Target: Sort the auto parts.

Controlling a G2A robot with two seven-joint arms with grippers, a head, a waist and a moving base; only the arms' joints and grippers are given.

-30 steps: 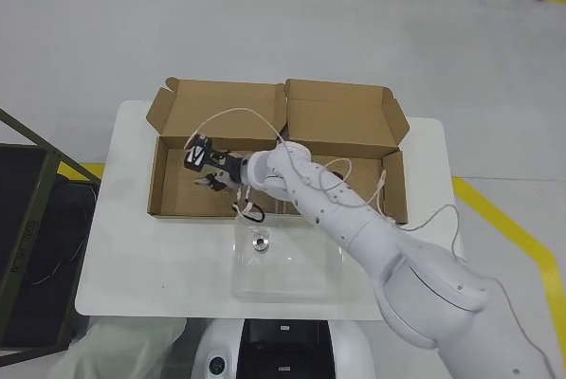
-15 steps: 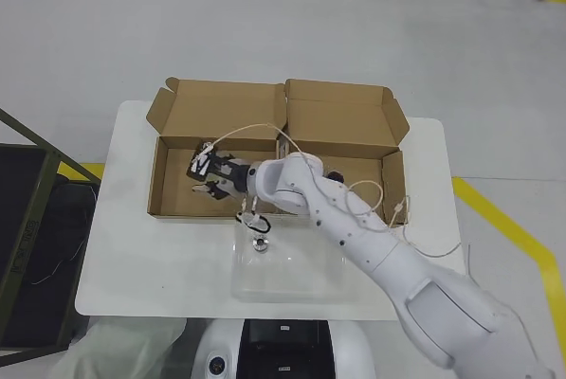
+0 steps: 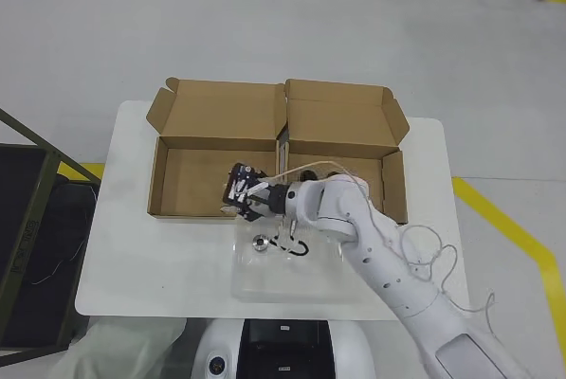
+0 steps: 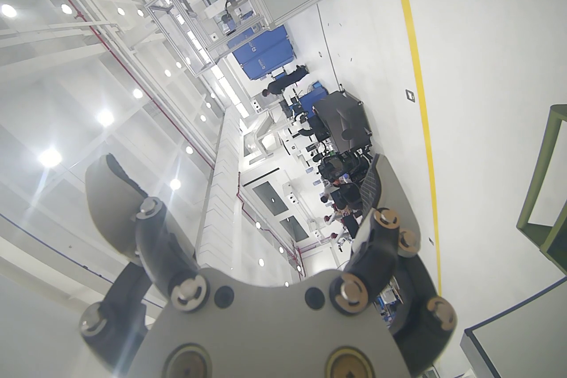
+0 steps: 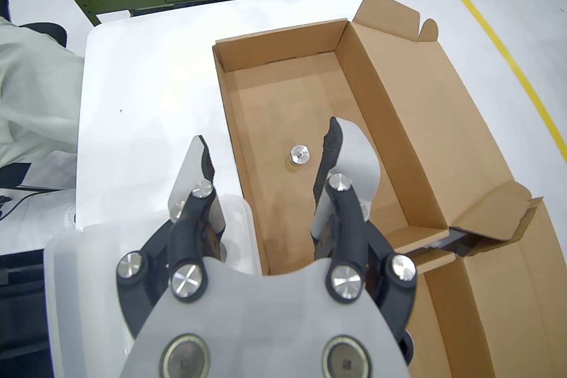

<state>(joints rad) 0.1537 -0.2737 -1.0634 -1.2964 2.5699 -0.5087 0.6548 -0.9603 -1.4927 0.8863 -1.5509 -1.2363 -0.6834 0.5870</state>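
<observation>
Your right gripper [image 3: 242, 185] has drawn back from high over the cardboard box [image 3: 183, 180], where it sat a second ago. It now hangs above that box's near wall, toward the corner next to the second cardboard box [image 3: 344, 123]. Its fingers [image 5: 201, 158] are spread wide and hold nothing. In the right wrist view one finger is over the box floor and the other is outside the near wall. The silver fastener [image 5: 299, 153] you are sorting stands upright on the box floor, beyond the fingertips and apart from both, roughly midway along the box's length. A round metal part [image 3: 261, 243] lies in the clear tray [image 3: 292, 279]. The tray sits on the white table [image 3: 140, 256] just outside the box's near wall, and the part is at the tray end closest to the box. The second cardboard box touches the first side by side, both with lids folded back. Your left gripper [image 4: 241, 171] points about level into the hall with its fingers spread and empty, and you cannot tell where it stands relative to the box.
</observation>
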